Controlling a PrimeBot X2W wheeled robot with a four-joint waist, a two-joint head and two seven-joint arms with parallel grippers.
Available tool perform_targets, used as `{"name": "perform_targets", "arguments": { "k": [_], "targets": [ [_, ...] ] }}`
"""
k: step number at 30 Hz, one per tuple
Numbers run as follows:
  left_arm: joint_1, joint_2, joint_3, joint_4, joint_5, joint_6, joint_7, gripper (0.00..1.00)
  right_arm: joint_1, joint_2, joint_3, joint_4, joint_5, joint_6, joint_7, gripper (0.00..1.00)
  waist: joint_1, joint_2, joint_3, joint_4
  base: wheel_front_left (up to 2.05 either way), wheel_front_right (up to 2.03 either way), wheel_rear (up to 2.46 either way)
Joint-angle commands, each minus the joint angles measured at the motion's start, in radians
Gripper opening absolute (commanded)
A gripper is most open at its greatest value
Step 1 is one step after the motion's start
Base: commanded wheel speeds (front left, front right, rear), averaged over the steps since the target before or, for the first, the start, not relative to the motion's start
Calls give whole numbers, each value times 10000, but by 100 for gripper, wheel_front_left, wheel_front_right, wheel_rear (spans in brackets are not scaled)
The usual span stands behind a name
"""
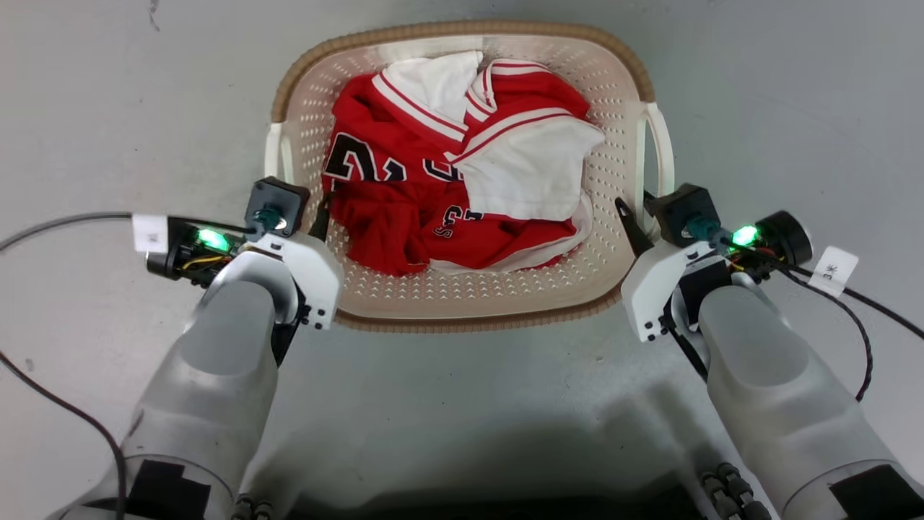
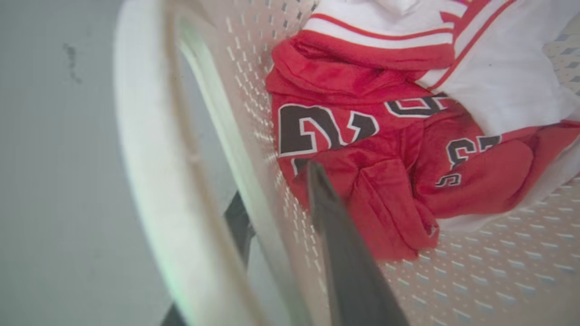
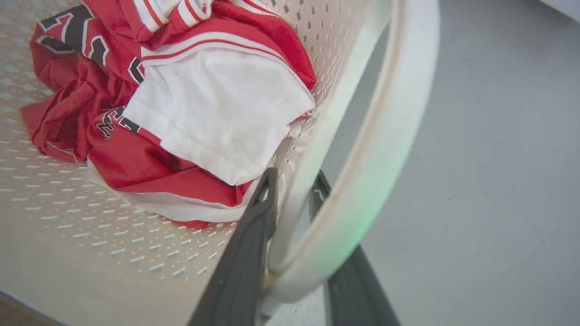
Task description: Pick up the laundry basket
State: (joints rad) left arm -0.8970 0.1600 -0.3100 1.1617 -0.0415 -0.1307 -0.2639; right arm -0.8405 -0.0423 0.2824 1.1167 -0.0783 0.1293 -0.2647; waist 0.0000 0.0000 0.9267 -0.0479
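You're looking at a crumpled heap of red sports clothing point(image 1: 390, 217), bunched and folded over itself. Its trim is striped white and red, and you can read parts of black numerals point(image 1: 350, 162) edged in white, though the folds cut them off. A white cloth panel point(image 1: 530, 177) lies over the heap's right side, with a second white piece point(image 1: 433, 83) at the far end. Whether this is one garment or several, you can't tell. Around it you have a perforated laundry basket, and beyond that a plain grey floor point(image 1: 108, 108), with a dark scuff point(image 1: 153, 13) at the far left and a small speck point(image 1: 29, 365) nearer in.
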Motion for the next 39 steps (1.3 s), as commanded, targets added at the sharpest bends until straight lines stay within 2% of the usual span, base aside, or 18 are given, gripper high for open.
{"name": "perform_targets", "arguments": {
  "k": [1,6,16,28,39],
  "targets": [
    [-222,267,-39,69,30,11,7,0,-37,-151,67,124,-43,26,2,0,0,0,-39,2,0,0,0],
    [-34,136,-232,260,-221,10,3,0,46,-156,91,266,-31,26,-6,0,0,0,-394,38,0,0,0],
    [968,-151,-624,682,-940,7,1,0,652,-159,437,990,189,17,116,0,0,0,-2251,194,0,0,0],
    [2307,-457,-1282,1148,-1972,-4,121,0,1700,-142,1402,1396,947,14,697,0,0,0,-4594,238,0,0,0],
    [3104,-598,-2113,1142,-3012,-5,924,0,2668,-115,2748,1329,2196,26,1752,0,0,0,-6487,151,0,0,0]
  ]
}}
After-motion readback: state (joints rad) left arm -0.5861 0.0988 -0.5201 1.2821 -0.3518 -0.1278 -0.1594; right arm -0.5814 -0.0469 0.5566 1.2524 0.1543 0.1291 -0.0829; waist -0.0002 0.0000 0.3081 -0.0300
